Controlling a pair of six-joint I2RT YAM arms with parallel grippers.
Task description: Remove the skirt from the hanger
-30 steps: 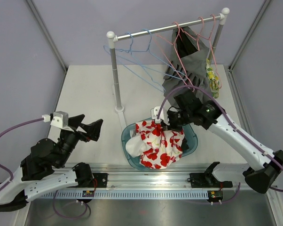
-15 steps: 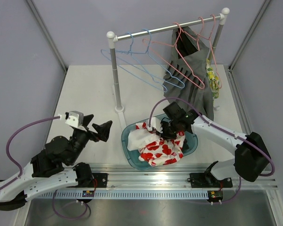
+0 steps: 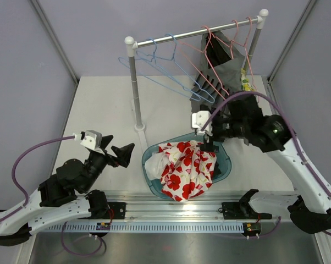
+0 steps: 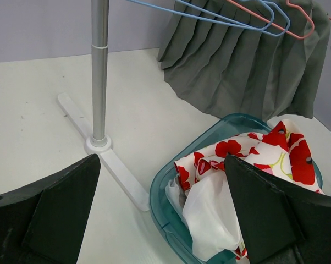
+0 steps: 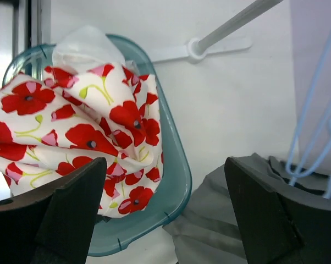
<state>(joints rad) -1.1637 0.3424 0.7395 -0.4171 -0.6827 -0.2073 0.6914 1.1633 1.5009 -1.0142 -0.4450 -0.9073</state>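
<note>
The right gripper hovered just above the teal basin, jaws spread wide with nothing between them. The poppy-print skirt lay heaped in that basin at lower centre, off any hanger. At lower left the left gripper gaped wide and empty. A grey pleated skirt hung from the rack at upper right. A straight lift looked best here, with the fingers kept clear of the folds so nothing snagged.

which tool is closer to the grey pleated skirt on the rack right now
Right. The right tool hangs open just in front of the grey skirt, over the teal basin. The left tool sits open well to the left, past the rack's post.
</note>
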